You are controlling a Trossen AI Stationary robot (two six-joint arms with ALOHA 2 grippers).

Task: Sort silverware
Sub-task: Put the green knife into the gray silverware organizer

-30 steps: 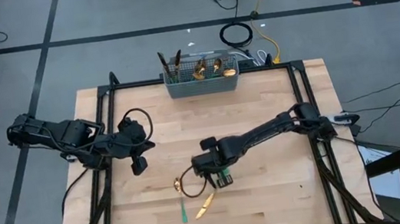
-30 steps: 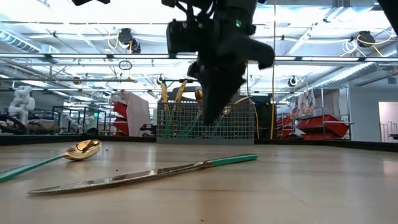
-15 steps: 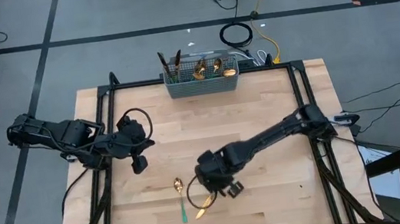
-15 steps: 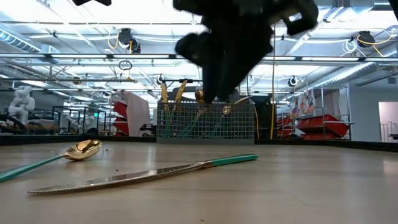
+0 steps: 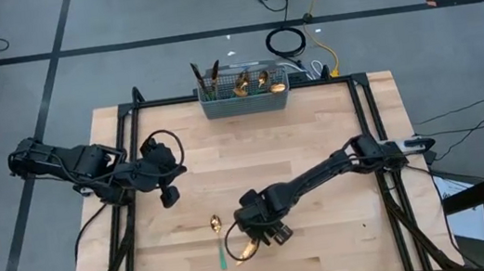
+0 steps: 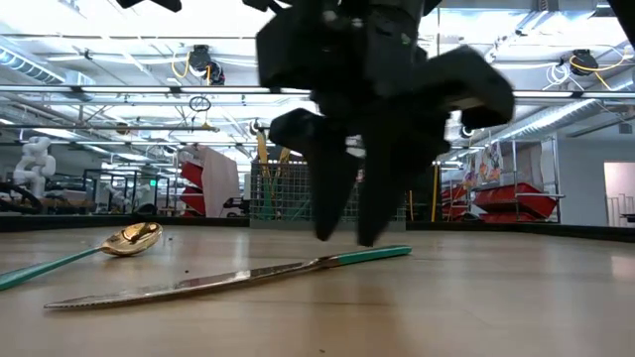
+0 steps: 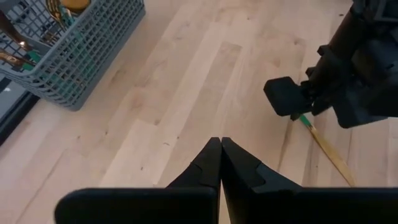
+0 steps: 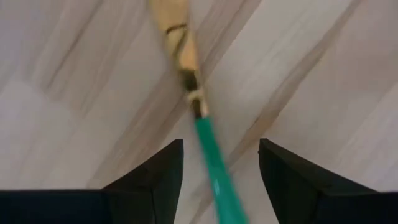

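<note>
A light wooden slatted surface (image 5: 318,144) framed by black rails is sitting on a grey floor. No brand, label or readable writing is showing on anything.

The right gripper (image 6: 342,236) is hanging low over the near middle of the surface, its dark fingers (image 8: 289,177) standing apart on either side of a gold-bladed knife with a slim teal-green handle (image 6: 228,279). The fingertips are hovering just above the handle end, not clamped on it. The knife is lying flat, its blade pointing toward the near edge.

Just to its left, a gold-bowled spoon with a teal-green handle (image 5: 219,237) is lying flat, bowl toward the far side, close to the knife but apart from it.

The left gripper (image 7: 220,163) is waiting above the left part of the surface, its fingers pressed together and holding nothing.

A grey wire-mesh basket (image 5: 245,103) is standing at the far edge in the middle, with more gold-headed, teal-handled cutlery (image 5: 254,81) standing upright inside it.

The wide stretch between the basket and the knife is bare wood, as is the right half of the surface. Black cable coils (image 5: 286,41) are lying on the floor beyond the far edge.
</note>
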